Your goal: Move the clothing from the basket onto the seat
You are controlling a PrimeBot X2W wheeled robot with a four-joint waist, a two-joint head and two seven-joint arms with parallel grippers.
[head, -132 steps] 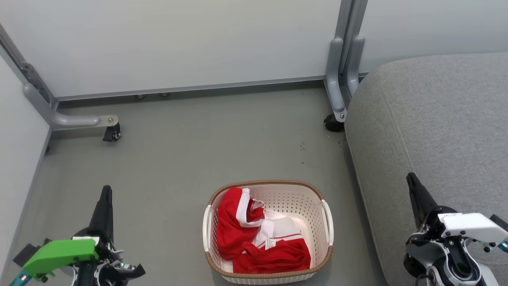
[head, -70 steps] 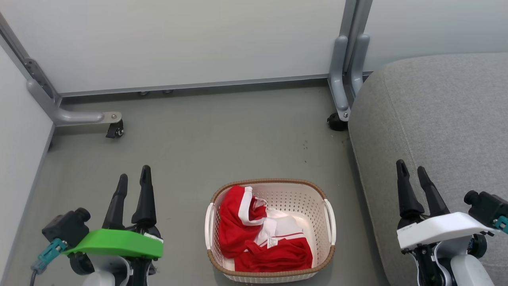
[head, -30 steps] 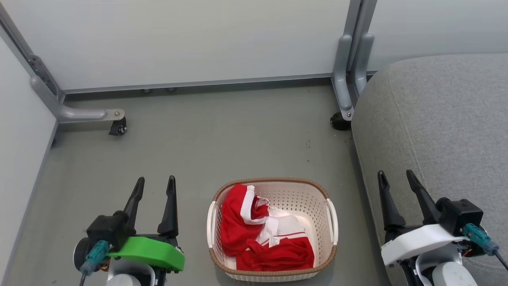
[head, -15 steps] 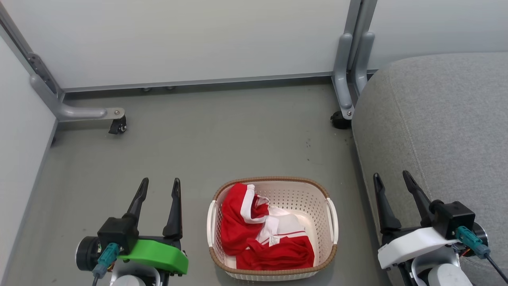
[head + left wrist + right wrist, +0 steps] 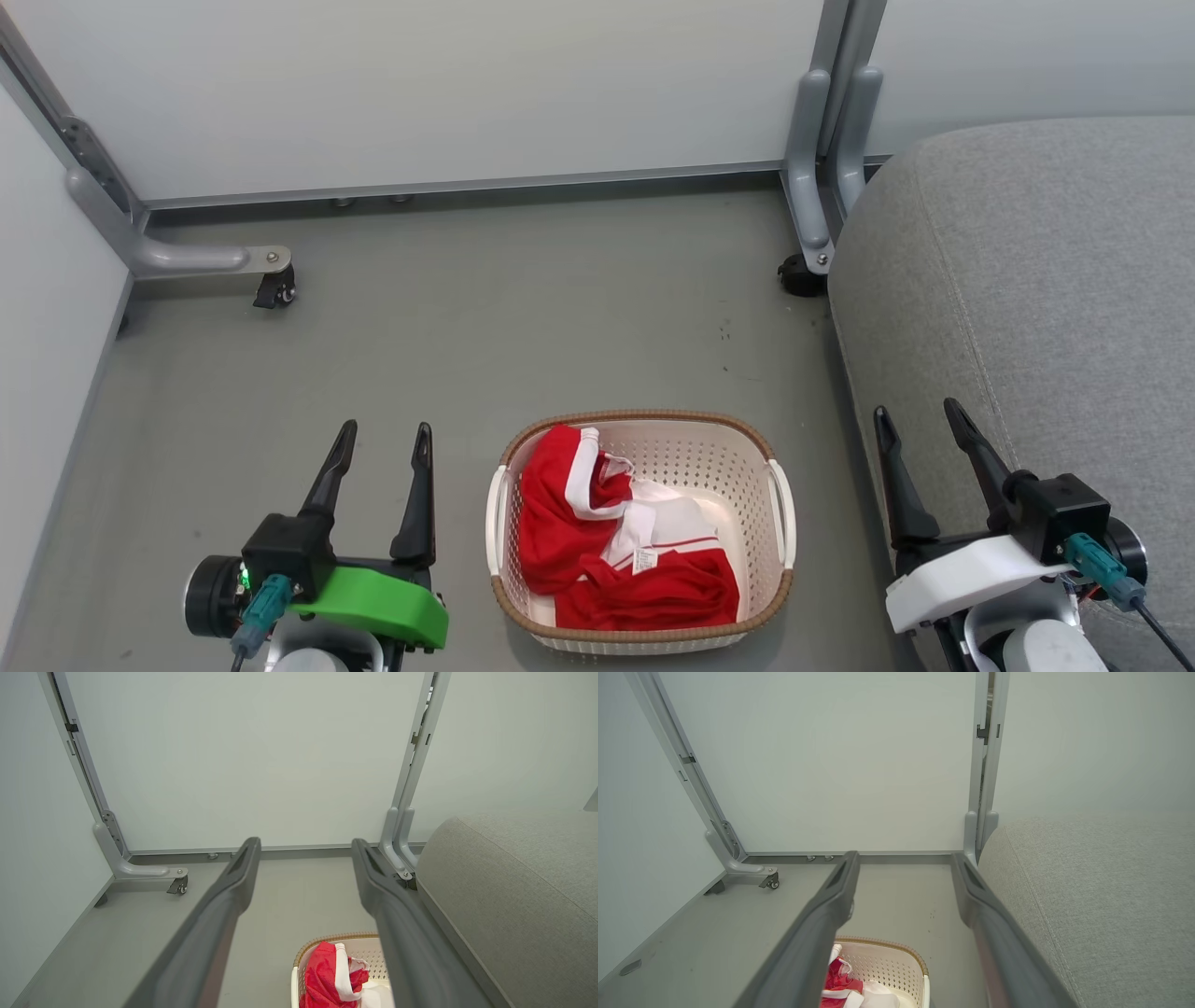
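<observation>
Left gripper (image 5: 386,427): jaws spread wide, nothing between them. It hangs to the left of the basket (image 5: 644,415), clear of its rim, fingers pointing away from the robot.
Right gripper (image 5: 915,408): jaws also wide and empty. It hangs to the right of the basket, fingers pointing away from the robot.
Why so held: the two flank the basket evenly, by the look of it a ready stance. Either arm could swing inward and down to the load, and the open jaws suit a pinch on loose cloth. No grasp has begun.
Clothing (image 5: 560,523): all of it inside the basket, red with white trim, crumpled in one heap. No lettering shows.
Clothing, lie: the heap crowds the basket's left wall and near wall, so the far right corner shows bare perforated plastic. One red fold with a white band stands up against the far left corner. A small white care tag (image 5: 640,561) faces up near the middle.
Clothing, long axis: roughly from the basket's far left corner to its near right. It is too bunched to tell collar from hem.
Basket, axis: upright on the floor (image 5: 467,327), mouth up. Its long axis likely runs handle to handle, crosswise to the robot.
Seat (image 5: 1027,280): just to the right of the basket and higher than its rim, with nothing lying on the part that shows.
</observation>
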